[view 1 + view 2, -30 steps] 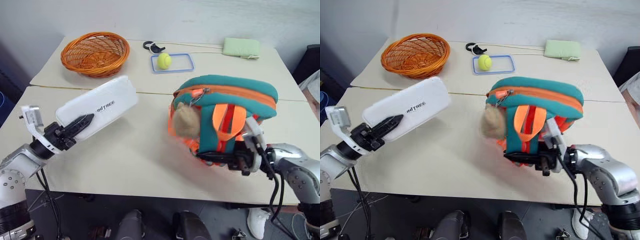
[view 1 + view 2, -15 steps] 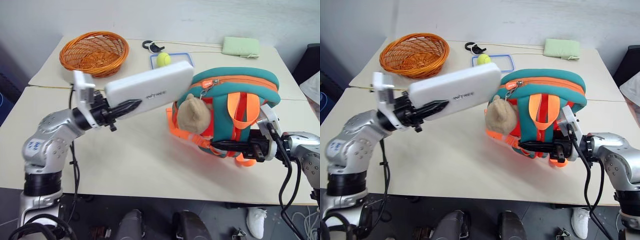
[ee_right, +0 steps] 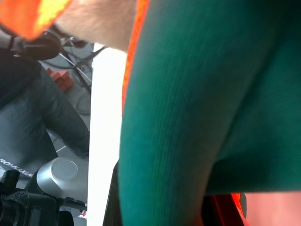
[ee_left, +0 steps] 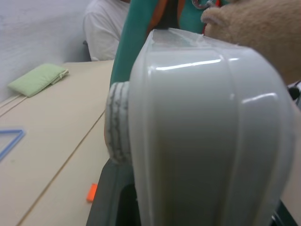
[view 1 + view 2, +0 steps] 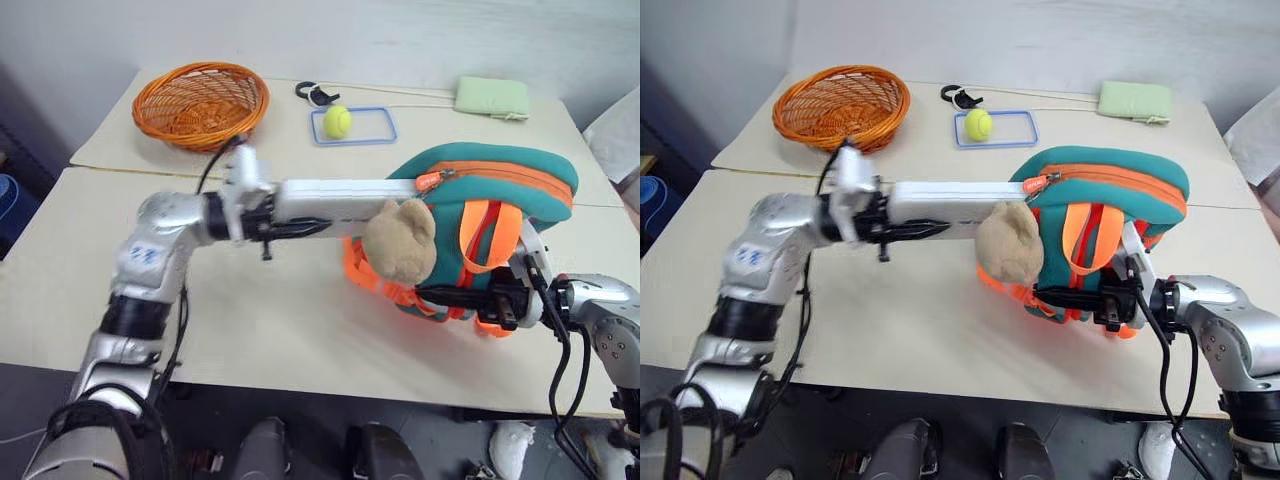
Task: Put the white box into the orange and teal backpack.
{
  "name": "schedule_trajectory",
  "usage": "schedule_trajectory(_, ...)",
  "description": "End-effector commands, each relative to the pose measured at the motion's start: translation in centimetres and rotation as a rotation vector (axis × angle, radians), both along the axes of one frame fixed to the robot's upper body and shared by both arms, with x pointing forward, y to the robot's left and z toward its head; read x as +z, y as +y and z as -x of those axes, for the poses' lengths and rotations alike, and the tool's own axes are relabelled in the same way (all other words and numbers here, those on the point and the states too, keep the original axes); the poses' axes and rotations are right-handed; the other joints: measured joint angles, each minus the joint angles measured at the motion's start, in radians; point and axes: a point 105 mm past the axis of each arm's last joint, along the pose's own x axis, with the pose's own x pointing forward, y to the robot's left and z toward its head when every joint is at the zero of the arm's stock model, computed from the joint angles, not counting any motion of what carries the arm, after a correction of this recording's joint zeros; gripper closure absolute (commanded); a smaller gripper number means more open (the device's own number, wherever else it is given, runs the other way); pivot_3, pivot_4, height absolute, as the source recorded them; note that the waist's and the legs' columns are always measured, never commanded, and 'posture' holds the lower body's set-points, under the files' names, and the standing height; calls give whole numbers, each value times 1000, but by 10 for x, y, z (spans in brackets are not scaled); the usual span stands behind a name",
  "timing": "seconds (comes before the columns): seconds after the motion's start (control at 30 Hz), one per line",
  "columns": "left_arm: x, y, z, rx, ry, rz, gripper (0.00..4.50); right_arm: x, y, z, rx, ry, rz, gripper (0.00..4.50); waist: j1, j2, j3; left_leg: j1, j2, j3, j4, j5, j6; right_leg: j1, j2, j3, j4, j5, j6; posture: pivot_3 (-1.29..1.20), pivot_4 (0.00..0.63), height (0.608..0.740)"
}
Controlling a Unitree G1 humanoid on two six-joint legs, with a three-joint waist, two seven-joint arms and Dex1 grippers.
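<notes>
Lying level, the white box (image 5: 335, 196) points lengthwise into the orange and teal backpack (image 5: 500, 190).

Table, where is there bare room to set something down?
Free: the near-left table in front of the left arm, and the far-right strip between the blue tray and the green pad. Crowded: the middle, around the white box and backpack.

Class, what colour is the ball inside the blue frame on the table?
Yellow-green; the ball shows best in the left eye view.

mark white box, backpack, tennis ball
white box (image 5: 330, 188), left eye view, its top edge.
backpack (image 5: 500, 188), left eye view, teal top panel.
tennis ball (image 5: 337, 122), left eye view, ball's centre.
</notes>
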Motion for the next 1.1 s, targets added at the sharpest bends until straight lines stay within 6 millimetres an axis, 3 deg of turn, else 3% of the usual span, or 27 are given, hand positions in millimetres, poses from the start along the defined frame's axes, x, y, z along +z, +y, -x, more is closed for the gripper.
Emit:
schedule_trajectory(0.03,4,-35,-10,-35,-22,-54,3275,9,7,6,42,-25,-10,4471,1,0,0,-1,0,0,0,0,1,-1,0,0,-1,0,0,0,150,740)
schedule_trajectory(0.17,10,-80,-16,-87,-73,-114,3275,10,11,8,50,-33,-15,4471,1,0,0,-6,0,0,2,-1,2,-4,0,-1,0,1,1,0,150,740)
schedule_trajectory(0.23,8,-100,-18,-103,-10,-100,3275,10,15,10,56,-37,-16,4471,1,0,0,-6,0,0,2,-1,2,-5,0,-4,-1,1,1,0,150,740)
schedule_trajectory(0.33,7,-114,-27,-70,77,-27,3275,9,21,11,55,-54,-17,4471,-1,0,0,-6,0,0,3,-1,2,-5,0,-6,0,1,1,0,150,740)
schedule_trajectory(0.37,6,-113,-30,-62,70,-23,2938,9,23,11,49,-67,-15,4491,-3,0,0,-6,0,1,4,-1,2,-5,0,-6,0,1,1,0,150,740)
schedule_trajectory(0.53,20,-84,-23,-158,93,97,1447,9,26,10,17,-86,-29,4500,-12,0,0,-6,1,0,4,-1,2,-5,0,-5,1,1,1,0,150,740)
schedule_trajectory(0.6,28,-63,-25,-155,66,148,979,8,26,10,3,-92,-29,4500,-19,0,1,-6,1,0,4,-1,1,-5,0,-5,2,1,1,0,150,740)
schedule_trajectory(0.67,23,-33,-30,-120,11,75,505,11,23,4,-58,-125,-40,4500,-29,0,1,-6,1,0,4,-1,1,-5,0,-5,1,1,1,0,150,740)
schedule_trajectory(0.83,20,25,-29,-98,-10,-29,505,14,19,-1,-134,-151,-63,4500,-26,0,1,-6,1,0,5,1,0,-7,0,-5,5,1,1,0,150,740)
schedule_trajectory(0.93,18,46,-16,-124,-23,-79,505,13,18,-1,-139,-151,-49,4500,-23,0,1,-6,1,0,5,0,1,-6,0,-4,7,1,1,0,150,740)
schedule_trajectory(1.0,19,47,-2,-161,-42,-76,505,14,17,-2,-141,-151,-51,4500,-22,0,1,-7,0,-2,6,-1,2,-5,-1,-4,7,1,1,0,150,740)
schedule_trajectory(1.1,20,27,24,-215,-95,-17,505,14,20,-5,-134,-144,-44,4500,-23,1,1,-8,0,-3,8,-3,5,-3,-2,-3,7,1,2,0,150,740)
